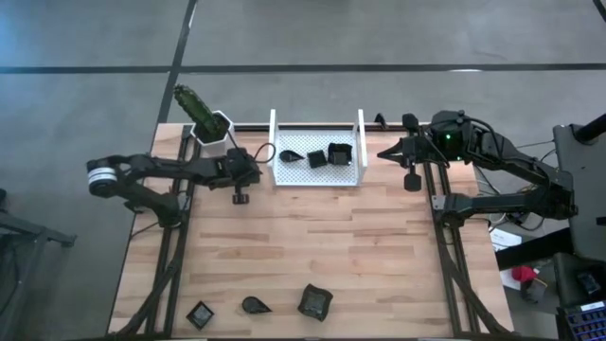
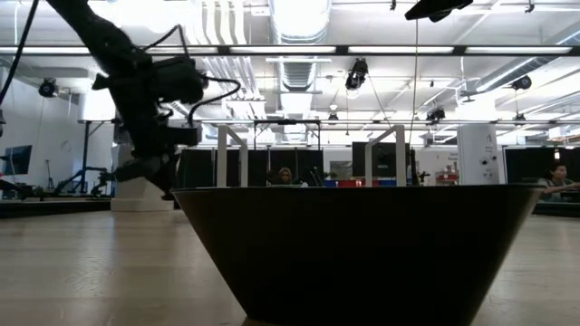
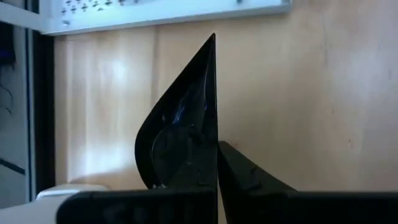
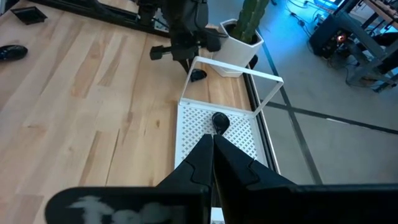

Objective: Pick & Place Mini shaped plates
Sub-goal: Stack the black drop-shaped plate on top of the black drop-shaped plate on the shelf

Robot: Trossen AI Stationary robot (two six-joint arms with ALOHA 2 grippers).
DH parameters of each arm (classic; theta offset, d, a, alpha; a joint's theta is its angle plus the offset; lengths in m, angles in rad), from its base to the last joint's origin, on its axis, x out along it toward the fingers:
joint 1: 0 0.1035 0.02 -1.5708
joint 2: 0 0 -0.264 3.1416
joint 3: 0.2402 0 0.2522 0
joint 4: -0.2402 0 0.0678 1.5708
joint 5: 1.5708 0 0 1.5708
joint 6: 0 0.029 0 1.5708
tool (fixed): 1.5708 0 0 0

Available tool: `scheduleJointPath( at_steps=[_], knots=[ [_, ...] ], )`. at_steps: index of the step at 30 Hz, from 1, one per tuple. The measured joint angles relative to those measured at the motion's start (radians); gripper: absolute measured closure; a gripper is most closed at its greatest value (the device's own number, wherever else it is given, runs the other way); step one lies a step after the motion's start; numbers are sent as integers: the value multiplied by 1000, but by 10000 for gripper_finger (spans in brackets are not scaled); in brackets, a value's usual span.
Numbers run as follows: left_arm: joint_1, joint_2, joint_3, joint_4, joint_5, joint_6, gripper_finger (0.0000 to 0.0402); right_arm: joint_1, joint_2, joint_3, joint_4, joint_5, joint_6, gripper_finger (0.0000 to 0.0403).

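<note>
The left gripper [image 1: 258,161] sat near the far left part of the counter [image 1: 312,246], just beside the left wall of the white perforated tray [image 1: 317,174] and close to the white pot with a cactus [image 1: 210,123]. Its fingers were clamped on a teardrop plate [image 3: 183,127]; in the left wrist view that dish stood on edge between the fingers, its point directed at the tray wall, above bare wood.

The right gripper [image 1: 386,152] was just beside the tray's right wall. In the right wrist view its fingers [image 4: 208,158] were pressed together with nothing between them.

Inside the tray lay three dishes: a teardrop dish [image 1: 290,154] toward the left, a square dish [image 1: 316,159] in the middle, and a second square dish [image 1: 339,152] touching or nearly touching it on the right.

Along the near edge of the counter, well apart from the tray, lay three more: a small square plate [image 1: 200,314], a leaf-shaped plate [image 1: 254,305] and a larger square plate [image 1: 314,302]. One dark dish [image 2: 362,249] filled the foreground of the low view; which of these it was could not be determined.
</note>
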Motion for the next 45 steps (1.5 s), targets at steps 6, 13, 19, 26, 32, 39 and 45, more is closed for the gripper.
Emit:
scheduleJointPath(
  at_steps=[6, 13, 19, 26, 32, 39, 45],
  knots=[
    [-16, -29, 137, -206, 2, -77, 401, 0, 0, 0, 0, 0, 0, 394],
    [-57, -60, 323, -378, -27, -189, 401, 0, 0, 0, 1, 0, -16, 394],
    [-68, -67, 460, -433, -129, -207, 401, 0, 0, 0, 2, 0, -28, 394],
    [-68, -40, 583, -432, -159, -168, 401, 0, 0, 0, 6, 0, -48, 394],
    [-67, 8, 649, -363, -154, -153, 401, 0, 0, 0, 16, 0, -49, 394],
    [-68, 158, 679, -196, -30, -153, 401, 0, 0, 0, 18, 0, -64, 394],
    [-68, 290, 739, -70, 51, -218, 401, 0, -1, -6, 20, 0, -70, 394]
  ],
)
